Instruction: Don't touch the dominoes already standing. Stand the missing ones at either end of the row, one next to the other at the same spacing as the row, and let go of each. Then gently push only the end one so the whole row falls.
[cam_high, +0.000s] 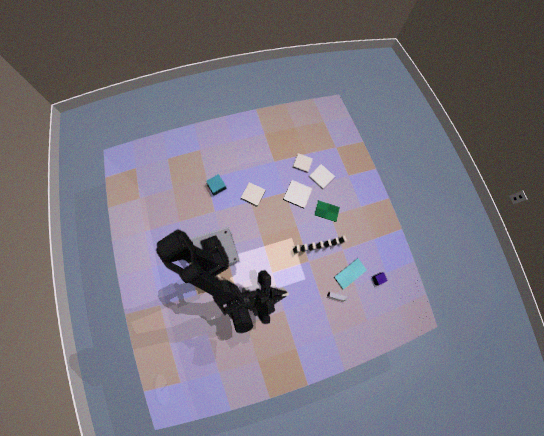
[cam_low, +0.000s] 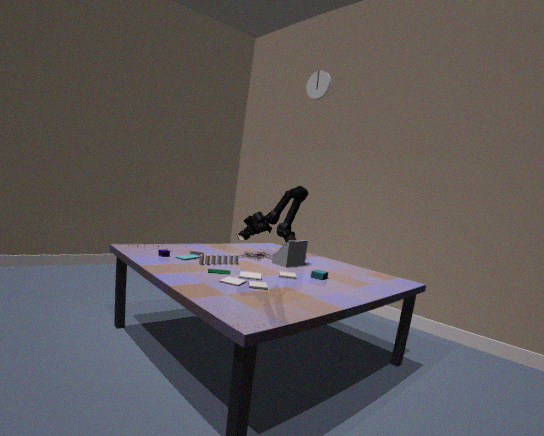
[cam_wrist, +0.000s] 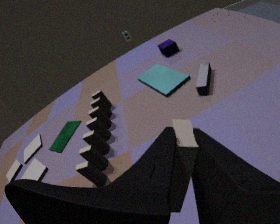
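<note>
A row of several dominoes (cam_high: 319, 245) (cam_low: 220, 260) (cam_wrist: 98, 140) stands upright, evenly spaced. My gripper (cam_high: 281, 295) (cam_low: 243, 234) (cam_wrist: 180, 135) is shut on a domino (cam_wrist: 185, 128), whose pale end shows between the fingertips in the wrist view. The gripper is raised above the table, off to the side of the row and apart from it, tilted outward. Another domino (cam_high: 337, 296) (cam_wrist: 203, 77) lies flat on the table near the turquoise tile. The lower part of the held domino is partly hidden by the fingers.
A turquoise tile (cam_high: 350, 273) (cam_wrist: 164, 79) and a purple block (cam_high: 380, 278) (cam_wrist: 168, 47) lie beyond the row. A green tile (cam_high: 327, 210) (cam_wrist: 65, 136) and several white tiles (cam_high: 298, 194) lie on its other side. A teal block (cam_high: 216, 184) (cam_low: 319, 274) is farther off.
</note>
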